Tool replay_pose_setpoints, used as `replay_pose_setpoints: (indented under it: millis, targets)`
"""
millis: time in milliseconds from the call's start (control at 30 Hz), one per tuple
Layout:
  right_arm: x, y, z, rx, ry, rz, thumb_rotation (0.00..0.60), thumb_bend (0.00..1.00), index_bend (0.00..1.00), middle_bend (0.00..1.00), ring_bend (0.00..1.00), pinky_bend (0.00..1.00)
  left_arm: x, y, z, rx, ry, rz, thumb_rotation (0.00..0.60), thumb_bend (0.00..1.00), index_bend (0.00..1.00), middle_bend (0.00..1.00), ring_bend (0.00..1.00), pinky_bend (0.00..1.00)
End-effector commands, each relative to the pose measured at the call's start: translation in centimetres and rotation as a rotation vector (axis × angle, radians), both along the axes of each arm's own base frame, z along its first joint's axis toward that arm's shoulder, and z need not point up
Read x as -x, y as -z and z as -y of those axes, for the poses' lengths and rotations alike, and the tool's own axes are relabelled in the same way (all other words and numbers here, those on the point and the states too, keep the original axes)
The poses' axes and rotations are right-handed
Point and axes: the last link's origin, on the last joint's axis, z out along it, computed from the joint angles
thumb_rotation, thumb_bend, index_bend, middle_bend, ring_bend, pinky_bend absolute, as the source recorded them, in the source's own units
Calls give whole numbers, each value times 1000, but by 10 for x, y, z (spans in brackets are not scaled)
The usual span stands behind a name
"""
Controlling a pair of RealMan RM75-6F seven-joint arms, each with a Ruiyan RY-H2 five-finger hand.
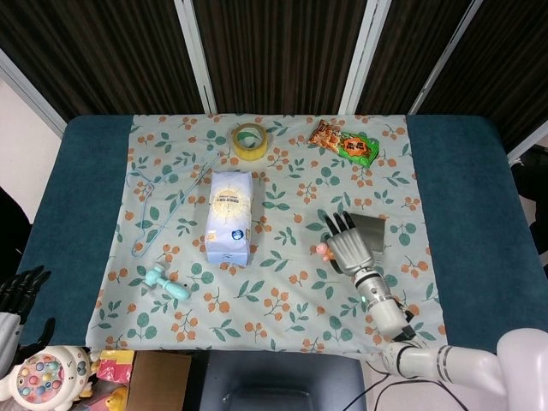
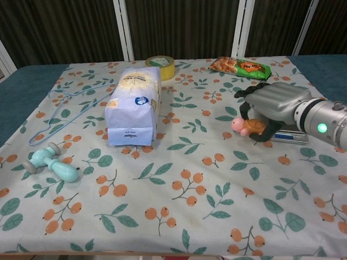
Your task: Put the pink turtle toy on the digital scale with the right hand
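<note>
The pink turtle toy (image 2: 246,126) with its orange shell hangs just above the cloth, gripped by my right hand (image 2: 269,105) from above; in the head view only its pink head (image 1: 324,249) shows beside my right hand (image 1: 347,246). The digital scale (image 2: 288,135) lies flat right behind the hand, mostly hidden by it; in the head view the scale's silver plate (image 1: 372,232) sits just right of the hand. My left hand (image 1: 17,301) hangs off the table's left front edge, holding nothing, fingers apart.
A white flour bag (image 1: 229,217) lies mid-table, a yellow tape roll (image 1: 249,140) and a snack packet (image 1: 344,142) at the back. A blue hanger (image 1: 168,201) and a teal toy (image 1: 166,285) lie left. A toy box (image 1: 47,378) sits below the table's front left.
</note>
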Motion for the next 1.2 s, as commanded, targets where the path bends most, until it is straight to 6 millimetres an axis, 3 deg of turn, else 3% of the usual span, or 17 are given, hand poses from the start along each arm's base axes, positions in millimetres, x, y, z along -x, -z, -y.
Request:
replay_pose_setpoints:
  millis: [33,233,433,500,567,667,867,967,1033,1200]
  targets:
    - [7,-20,7,52,16,22,600,494,780,142,0,0,0,0,0,0,0,-2,600,470,0,26,39,97]
    - [37,-53,24,130,81,-20,600,494,735,142,0,0,0,2,-1,0,-5,-11,600,470,0,26,39,97]
    - [60,-49,36,117,163,-44,600,493,578,140,0,0,1,6,-3,8,-14,-18,600,471,0,26,39,97]
    - [62,-46,38,107,169,-52,600,493,508,134,0,0,2,6,-5,7,-17,-19,600,471,0,26,39,97]
    - [62,-43,39,95,172,-52,600,485,331,98,0,0,2,6,-5,6,-19,-20,600,471,0,26,39,97]
    - [62,-44,38,85,175,-32,600,425,161,58,0,0,2,5,-6,4,-21,-20,600,470,0,26,39,97]
    - [70,-63,29,82,201,31,600,376,42,5,0,0,2,3,-3,1,-15,-14,600,470,0,26,39,97]
    - [72,-84,12,119,191,133,600,372,30,0,0,0,1,3,-3,0,-11,-13,600,470,0,26,39,98]
    - [75,-102,-15,161,156,203,600,372,24,0,0,0,0,3,-3,0,-10,-14,600,471,0,26,39,98]
    - [90,-142,-113,283,86,278,600,371,0,0,0,0,1,5,-5,0,-14,-22,600,471,0,25,39,97]
